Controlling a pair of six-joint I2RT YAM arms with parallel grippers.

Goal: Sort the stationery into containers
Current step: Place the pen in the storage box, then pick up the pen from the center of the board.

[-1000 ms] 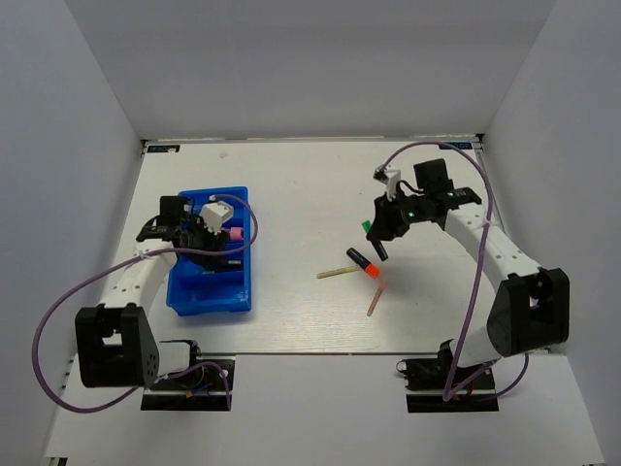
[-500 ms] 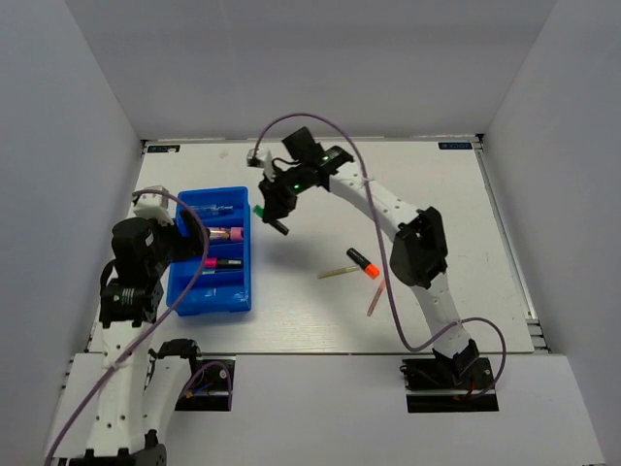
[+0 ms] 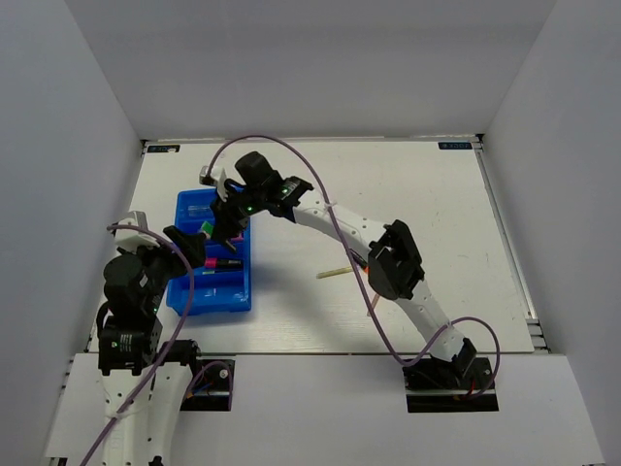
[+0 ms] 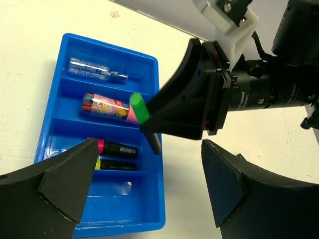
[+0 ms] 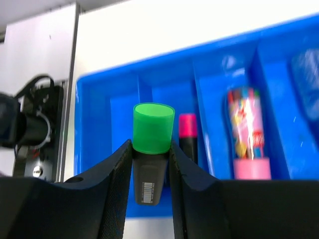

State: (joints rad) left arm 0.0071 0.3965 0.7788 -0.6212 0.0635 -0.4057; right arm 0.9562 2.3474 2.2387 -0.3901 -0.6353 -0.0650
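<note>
Your right gripper: clamped on a black highlighter with green cap, moved left from mid-table, now above the bright blue plastic tray. Your left gripper: spread wide, holding nothing, drawn back near-left.

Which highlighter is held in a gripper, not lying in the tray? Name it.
The green-capped highlighter, clamped between the right gripper's fingers above the blue tray. The pink-ended highlighter and yellow-ended highlighter lie flat inside it.
</note>
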